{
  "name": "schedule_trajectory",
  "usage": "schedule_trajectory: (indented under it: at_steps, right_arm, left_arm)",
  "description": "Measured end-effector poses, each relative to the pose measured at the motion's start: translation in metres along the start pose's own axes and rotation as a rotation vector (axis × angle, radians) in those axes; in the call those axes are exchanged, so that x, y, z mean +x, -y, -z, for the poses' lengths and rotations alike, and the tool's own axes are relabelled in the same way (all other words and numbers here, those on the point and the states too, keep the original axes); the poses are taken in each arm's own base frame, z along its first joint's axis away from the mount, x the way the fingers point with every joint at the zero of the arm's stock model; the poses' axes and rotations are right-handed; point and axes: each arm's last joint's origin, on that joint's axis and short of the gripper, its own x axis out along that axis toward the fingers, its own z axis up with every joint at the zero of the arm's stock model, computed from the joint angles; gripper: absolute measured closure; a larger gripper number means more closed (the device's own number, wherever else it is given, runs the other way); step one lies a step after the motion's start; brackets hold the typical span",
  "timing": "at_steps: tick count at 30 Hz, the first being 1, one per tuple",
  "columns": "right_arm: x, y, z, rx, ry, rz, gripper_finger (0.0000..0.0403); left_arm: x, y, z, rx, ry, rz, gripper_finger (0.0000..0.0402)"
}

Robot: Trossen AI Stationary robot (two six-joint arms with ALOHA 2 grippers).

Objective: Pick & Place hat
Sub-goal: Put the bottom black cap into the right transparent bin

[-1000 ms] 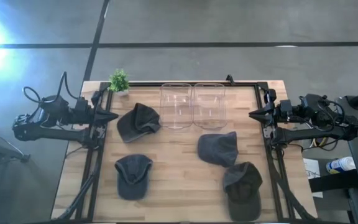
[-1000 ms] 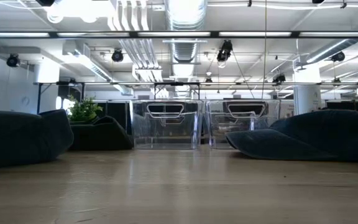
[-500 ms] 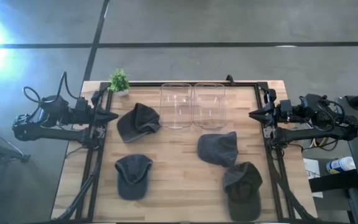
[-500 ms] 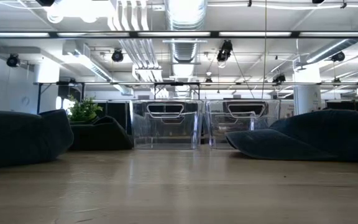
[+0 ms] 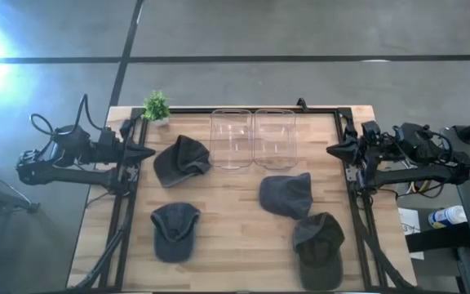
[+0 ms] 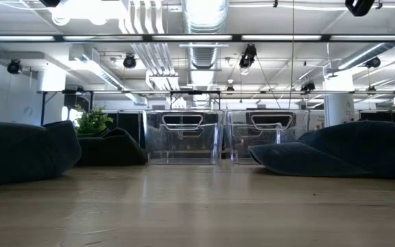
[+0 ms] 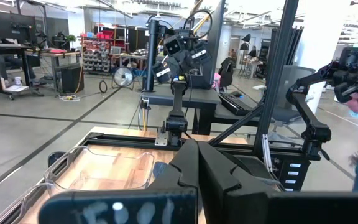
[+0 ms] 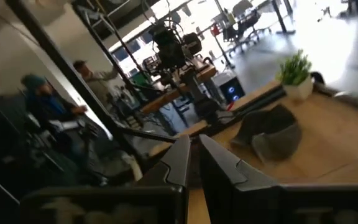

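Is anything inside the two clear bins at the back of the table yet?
No. From above, both clear bins show only bare wood through their floors. All four hats, such as the nearest gray hat, lie outside on the table.

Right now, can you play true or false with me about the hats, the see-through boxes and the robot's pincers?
1. Four hats lie on the table. True: one near the plant, one at the front left, one right of the middle, and one at the front right.
2. A hat is already inside a see-through box. False: both boxes hold nothing.
3. The two boxes stand side by side at the back of the table. True.
4. The left pincer holds a hat. False: it is shut at the table's left edge, holding nothing.
5. The right pincer is over a box. False: it is shut at the table's right edge.
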Motion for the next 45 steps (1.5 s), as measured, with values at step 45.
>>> schedule_trajectory:
  at_steps: [45]
  right_arm:
    - [0.075,0.001,0.095,0.107,-1.294,0.54,0.0216]
  left_arm:
    - [0.0,0.0,0.0,0.0,0.0,0.0,0.0401]
